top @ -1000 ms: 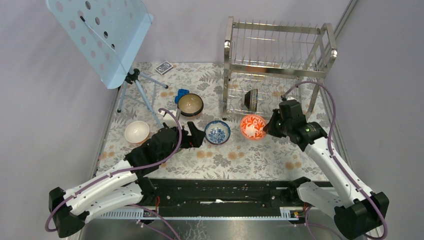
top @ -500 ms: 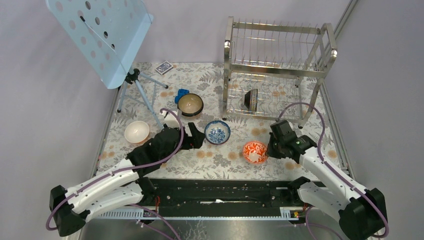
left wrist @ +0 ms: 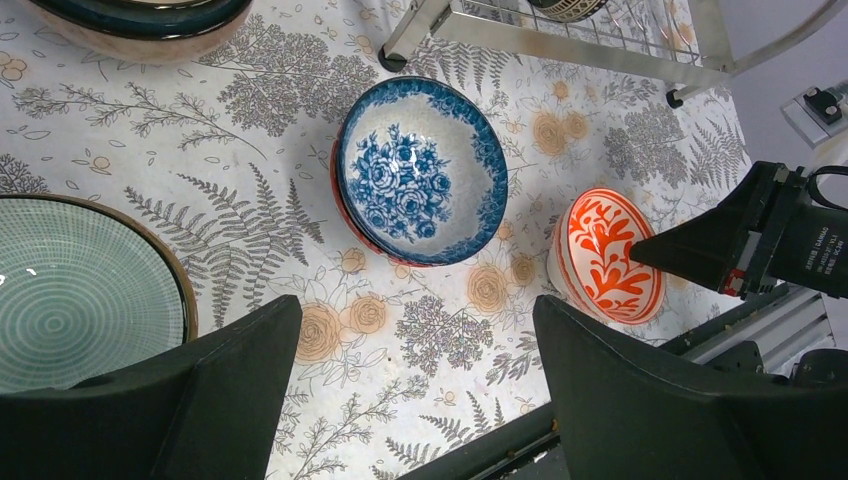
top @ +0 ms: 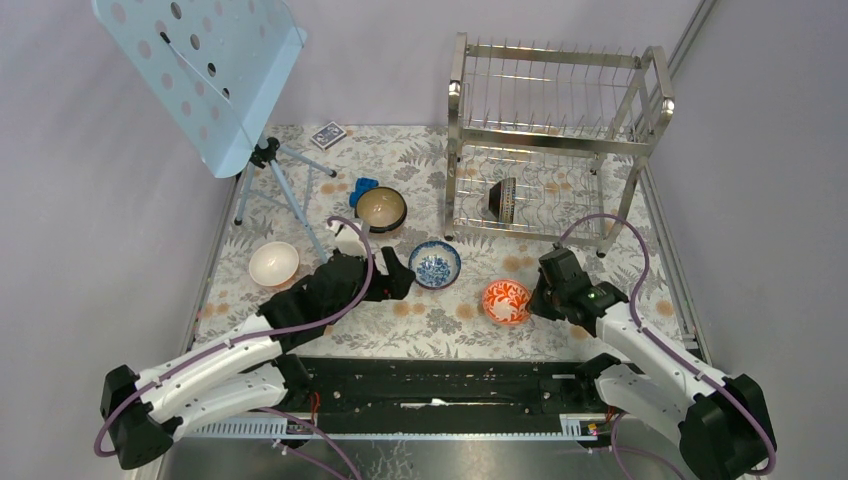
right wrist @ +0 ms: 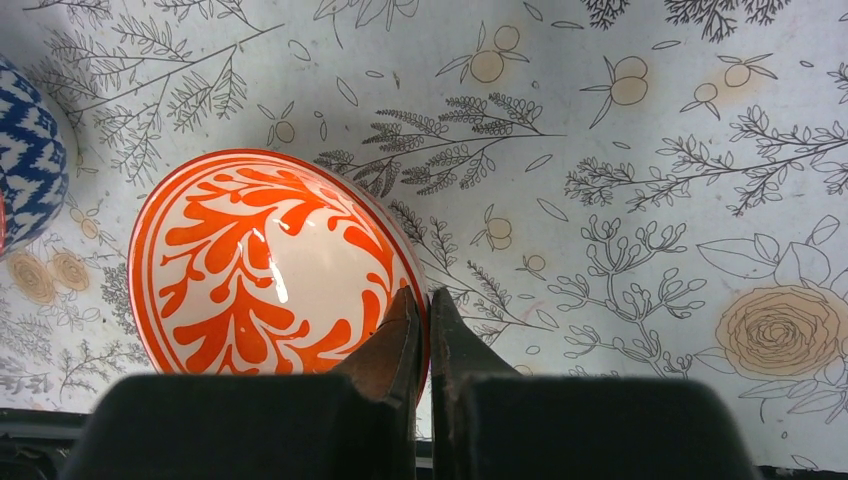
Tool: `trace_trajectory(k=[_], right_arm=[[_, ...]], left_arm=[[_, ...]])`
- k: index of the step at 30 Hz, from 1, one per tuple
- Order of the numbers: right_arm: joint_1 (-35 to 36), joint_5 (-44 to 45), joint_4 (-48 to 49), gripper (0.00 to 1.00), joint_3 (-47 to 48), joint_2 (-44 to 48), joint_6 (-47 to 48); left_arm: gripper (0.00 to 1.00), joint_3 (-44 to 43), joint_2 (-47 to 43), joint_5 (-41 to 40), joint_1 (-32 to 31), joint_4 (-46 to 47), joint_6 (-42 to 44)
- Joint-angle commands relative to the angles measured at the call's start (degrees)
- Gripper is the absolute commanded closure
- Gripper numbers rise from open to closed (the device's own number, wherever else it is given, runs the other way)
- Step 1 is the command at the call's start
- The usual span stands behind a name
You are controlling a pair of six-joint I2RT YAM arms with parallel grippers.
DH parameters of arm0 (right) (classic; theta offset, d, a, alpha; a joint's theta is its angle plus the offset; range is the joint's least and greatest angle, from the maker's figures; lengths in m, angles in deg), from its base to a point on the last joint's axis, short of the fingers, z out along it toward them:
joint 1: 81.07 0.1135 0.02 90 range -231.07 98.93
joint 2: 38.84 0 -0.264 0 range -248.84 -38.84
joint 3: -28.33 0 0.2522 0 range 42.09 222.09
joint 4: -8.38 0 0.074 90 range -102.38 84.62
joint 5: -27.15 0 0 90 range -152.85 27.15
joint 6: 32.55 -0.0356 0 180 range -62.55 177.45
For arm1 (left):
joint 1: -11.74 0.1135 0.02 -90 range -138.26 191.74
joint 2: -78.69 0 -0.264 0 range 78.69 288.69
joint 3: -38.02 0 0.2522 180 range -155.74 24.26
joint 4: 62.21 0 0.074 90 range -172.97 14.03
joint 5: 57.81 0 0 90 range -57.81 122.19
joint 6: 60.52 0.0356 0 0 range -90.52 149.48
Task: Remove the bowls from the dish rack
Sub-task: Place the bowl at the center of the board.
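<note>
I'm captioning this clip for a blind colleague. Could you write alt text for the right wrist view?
The right tool pinches the rim of an orange-red patterned bowl, one finger inside and one outside, with a floral tablecloth beneath. The zigzag-patterned outside of a blue-and-white bowl shows at the left edge.

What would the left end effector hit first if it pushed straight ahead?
Probably the round blue-and-white floral ceramic bowl, directly ahead of the left end effector; height is unclear, so it might pass over.
</note>
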Motion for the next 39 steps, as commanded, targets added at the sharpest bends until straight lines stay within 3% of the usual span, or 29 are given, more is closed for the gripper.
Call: trace_trajectory(k=[1, 13, 18, 26, 32, 36, 39], right_arm=[[0.55, 2.89, 2.91, 1.0, -0.96, 0.77, -1.64], [2.09, 1.08, 5.29, 0.99, -2.26, 0.3, -1.7], [2.33, 0.95, 4.76, 0.78, -2.17, 1.53, -1.67], [2.36, 3.05, 0.57, 0.58, 0.39, 4.14, -1.64], [2.38, 5.22, -3.67, 0.43, 7.29, 7.33, 1.28], [2.32, 7.49, 0.89, 0.4, 10.36, 8.7, 5.18], [2.3, 7.47, 12.61, 0.39, 7.33, 9.89, 7.16]], left_arm=[[0.1, -0.02, 0.19, 0.79, 0.0, 3.17, 0.08], [0.1, -0.17, 1.47, 1.75, -0.01, 3.41, -0.12], [0.1, 0.58, 0.94, 1.74, -0.02, 4.48, 0.24], [0.1, 0.41, 0.96, 1.74, -0.04, 4.21, 0.94], [0.09, 0.26, -0.38, 0.94, -0.02, 3.64, 1.18], [0.09, 0.32, -0.97, 0.47, 0.01, 3.91, 1.71], [0.09, 0.15, -1.02, 0.48, -0.04, 4.22, 1.86]])
